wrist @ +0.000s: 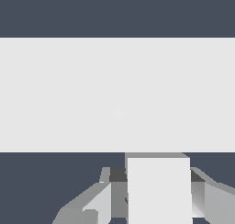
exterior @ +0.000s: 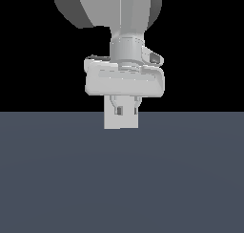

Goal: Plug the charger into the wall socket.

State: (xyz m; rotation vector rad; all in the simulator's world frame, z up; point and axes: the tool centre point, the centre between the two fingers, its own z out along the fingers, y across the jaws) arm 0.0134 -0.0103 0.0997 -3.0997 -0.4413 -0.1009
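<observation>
Slate-grey floor [exterior: 57,179] under black backdrop [exterior: 28,60]

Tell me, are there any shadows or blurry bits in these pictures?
Exterior view: flat, even light, no shadow on the dark grey floor, edges slightly soft. Wrist view: the pale grey flat plate looks washed out, nearly featureless; the small light-grey block stays sharp-edged.
</observation>
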